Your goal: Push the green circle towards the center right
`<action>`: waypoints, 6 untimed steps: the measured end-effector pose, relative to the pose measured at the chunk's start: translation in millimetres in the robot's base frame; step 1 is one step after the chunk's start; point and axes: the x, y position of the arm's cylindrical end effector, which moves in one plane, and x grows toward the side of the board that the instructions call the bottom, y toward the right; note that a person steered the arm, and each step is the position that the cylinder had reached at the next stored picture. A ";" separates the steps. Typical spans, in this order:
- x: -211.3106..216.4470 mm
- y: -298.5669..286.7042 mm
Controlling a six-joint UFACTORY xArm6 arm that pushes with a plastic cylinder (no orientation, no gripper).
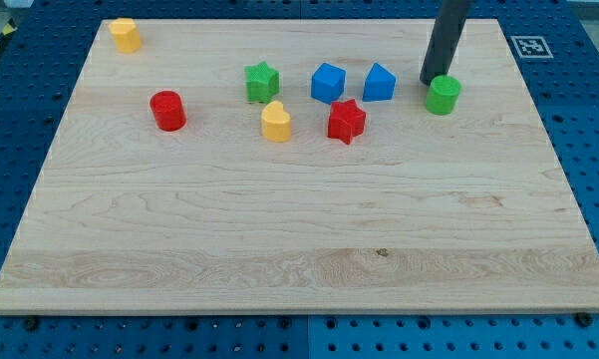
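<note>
Green circle [444,96] sits upper right on the wooden board [279,239], just right of the two blue blocks [328,82] [379,83]. My tip [436,81] is at its upper-left edge, touching or nearly so. No jaws on this rod, so nothing to open or close. Block looks light, rigid, likely slides easily on smooth wood; a round wall means an off-centre push could let it roll off the tip. Contact the top-left side and push down-right. Upright short cylinder, axis vertical, no facing direction.
</note>
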 end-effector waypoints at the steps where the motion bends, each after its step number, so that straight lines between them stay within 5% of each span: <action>1: 0.0 -9.6; 4: 30.8 -30.9; 6: 30.9 11.3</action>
